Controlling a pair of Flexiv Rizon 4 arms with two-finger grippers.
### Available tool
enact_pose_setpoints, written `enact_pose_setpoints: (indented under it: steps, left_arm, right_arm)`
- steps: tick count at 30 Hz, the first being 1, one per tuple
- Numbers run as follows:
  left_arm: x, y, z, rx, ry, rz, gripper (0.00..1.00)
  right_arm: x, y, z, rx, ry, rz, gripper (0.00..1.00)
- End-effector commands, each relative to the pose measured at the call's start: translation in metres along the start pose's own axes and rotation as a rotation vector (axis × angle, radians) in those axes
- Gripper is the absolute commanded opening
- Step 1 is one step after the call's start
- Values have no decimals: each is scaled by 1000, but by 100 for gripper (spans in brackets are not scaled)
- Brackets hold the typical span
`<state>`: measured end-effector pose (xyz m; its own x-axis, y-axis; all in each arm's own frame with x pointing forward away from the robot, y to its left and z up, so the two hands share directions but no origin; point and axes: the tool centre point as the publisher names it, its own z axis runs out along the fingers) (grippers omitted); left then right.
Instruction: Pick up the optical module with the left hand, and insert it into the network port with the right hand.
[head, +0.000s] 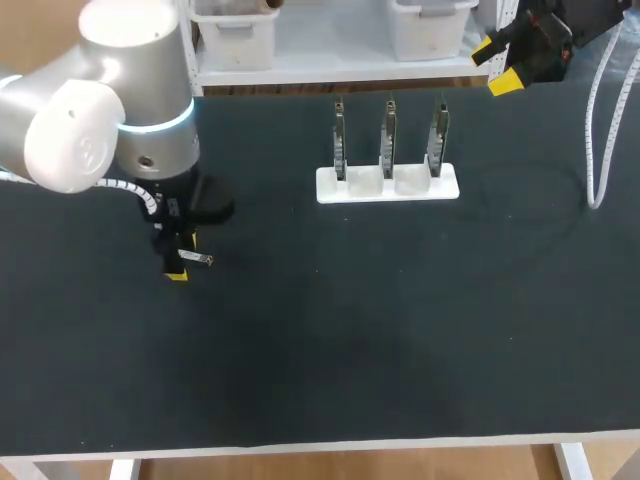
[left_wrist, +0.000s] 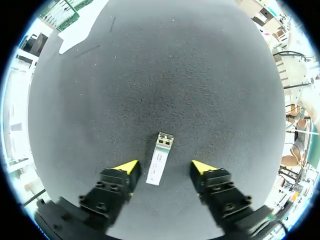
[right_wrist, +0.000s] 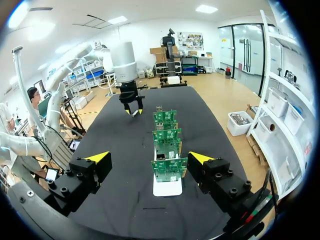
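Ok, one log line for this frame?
phase: pre-grasp | left gripper: open, straddling optical module lying on table | right gripper: open, apart from board stand | insertion: not yet done

Silver optical module (left_wrist: 160, 160); green port boards (right_wrist: 166, 169); white stand (head: 388, 186); black table (head: 400, 330).

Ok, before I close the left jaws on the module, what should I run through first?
1. Optical module centred between the left jaws: ok, it lies flat on the table with a gap on either side.
2. Left jaws open: ok, neither tip touches the module.
3. Left jaws low enough for the grasp: cannot tell.
4. Right jaws open for the handover: ok.
5. Right jaws clear of the three boards in the white holder: ok, they sit back from them.
6. Network port free: cannot tell, too small to make out.
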<state>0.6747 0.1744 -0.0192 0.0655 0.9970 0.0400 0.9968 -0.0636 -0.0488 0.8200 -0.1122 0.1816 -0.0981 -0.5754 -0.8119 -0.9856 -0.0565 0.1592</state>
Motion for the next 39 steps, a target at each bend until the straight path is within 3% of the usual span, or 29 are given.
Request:
enact_pose_setpoints:
  steps: [1, 15, 17, 22, 27, 32, 35, 39]
  left_arm:
    - [2, -3, 3, -3, -2, 1, 0]
    - [1, -3, 1, -3, -3, -3, 0]
    - [0, -3, 0, 17, -42, 5, 0]
    - [10, 0, -16, 86, -290, 20, 0]
    - [22, 3, -34, 147, -587, 58, 0]
    - [30, 5, -54, 170, -800, 109, 0]
    - [31, 7, -62, 176, -878, 126, 0]
    - [27, 6, -69, 168, -877, 137, 0]
  right_arm:
    - [-1, -8, -2, -388, 2, 1, 100]
    - [-1, -8, -2, -388, 2, 1, 100]
    - [-1, -8, -2, -388, 2, 1, 100]
    - [-1, -8, -2, -388, 2, 1, 100]
    - [-1, -8, -2, -388, 2, 1, 100]
    - [-1, -8, -2, -388, 2, 1, 100]
    - [-1, -8, -2, -388, 2, 1, 100]
    - [-1, -8, -2, -388, 2, 1, 100]
